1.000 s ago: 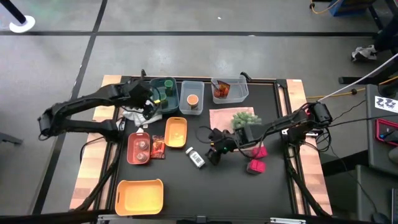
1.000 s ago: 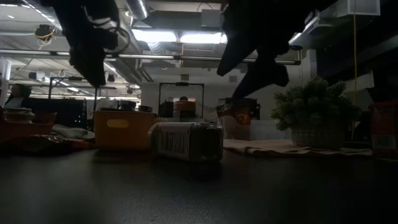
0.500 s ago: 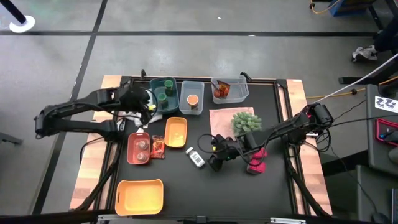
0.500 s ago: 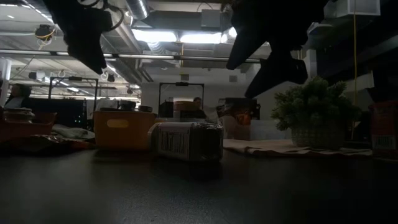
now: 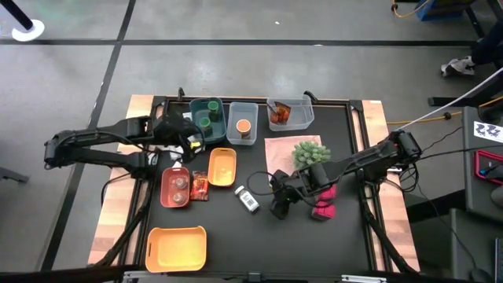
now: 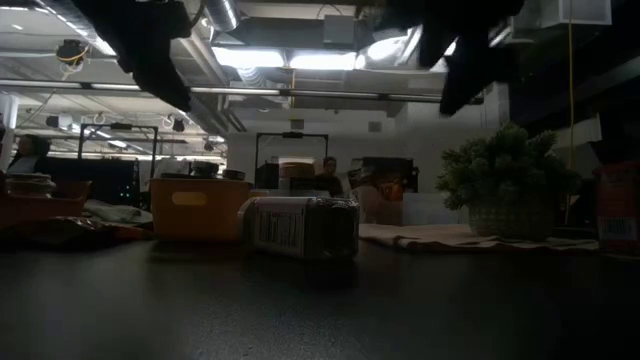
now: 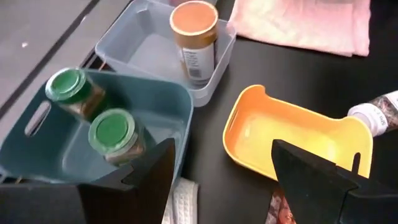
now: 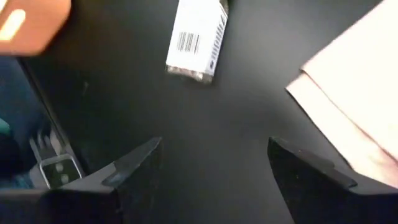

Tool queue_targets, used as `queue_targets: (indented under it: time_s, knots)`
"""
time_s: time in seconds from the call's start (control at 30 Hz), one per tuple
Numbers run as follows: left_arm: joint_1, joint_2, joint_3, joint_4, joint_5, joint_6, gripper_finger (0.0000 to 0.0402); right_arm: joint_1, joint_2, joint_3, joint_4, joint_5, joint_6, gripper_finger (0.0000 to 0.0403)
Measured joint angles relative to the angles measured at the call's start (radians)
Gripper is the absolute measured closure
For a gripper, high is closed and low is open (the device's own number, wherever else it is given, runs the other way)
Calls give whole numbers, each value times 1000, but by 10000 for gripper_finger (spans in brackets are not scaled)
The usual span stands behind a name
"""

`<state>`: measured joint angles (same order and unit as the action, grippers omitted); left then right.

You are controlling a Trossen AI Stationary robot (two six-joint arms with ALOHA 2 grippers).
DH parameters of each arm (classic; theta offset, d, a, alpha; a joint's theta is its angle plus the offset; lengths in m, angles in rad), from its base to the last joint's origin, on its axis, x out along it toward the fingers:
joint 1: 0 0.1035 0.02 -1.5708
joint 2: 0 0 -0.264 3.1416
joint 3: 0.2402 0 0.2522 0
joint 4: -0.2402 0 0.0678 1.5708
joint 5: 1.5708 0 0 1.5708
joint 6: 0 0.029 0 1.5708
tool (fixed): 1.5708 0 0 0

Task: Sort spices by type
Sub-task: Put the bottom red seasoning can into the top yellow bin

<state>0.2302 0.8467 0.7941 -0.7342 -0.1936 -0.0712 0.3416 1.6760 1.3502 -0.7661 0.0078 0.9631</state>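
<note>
Right gripper [image 5: 280, 206]: spread, empty, raised above dark tabletop just beside bottle [image 5: 249, 200]. Bottle: white, labelled, square-sided, on its side mid-table, between gripper and yellow bin [image 5: 222, 167]; long axis diagonal, cap end toward that bin. Nearer arm: right. Likely next: move away from the bottle, toward the pink boxes. Left gripper [image 5: 187, 141]: spread, empty, beside teal bin [image 7: 37, 146] holding two green-lidded jars [image 7: 115, 132].

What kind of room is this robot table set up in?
Probably a lab or workshop: bare grey concrete floor around the black worktable, ceiling strip lights, exposed overhead pipes, and a person working beyond.
</note>
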Motion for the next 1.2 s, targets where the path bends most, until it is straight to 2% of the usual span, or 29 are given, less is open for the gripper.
queue_targets:
  time_s: [0.2, 0.53, 0.67, 1.03, 1.2]
  knots:
    - [-21, 0, -19, 46, 0, 44, 150, 97, 0, 116, -230, 2, -13, 114]
    - [-39, 0, -19, 47, 0, 44, 150, 265, -1, 122, -534, 10, 208, 114]
    - [-39, 0, -19, 47, 0, 16, 150, 311, -1, 121, -661, 10, 220, 114]
    - [-46, 0, -19, 46, 0, -94, 150, 394, -1, -4, -643, -1, 216, 114]
    - [-67, 0, -19, 46, 0, -135, 150, 392, -1, -59, -636, -1, 214, 114]
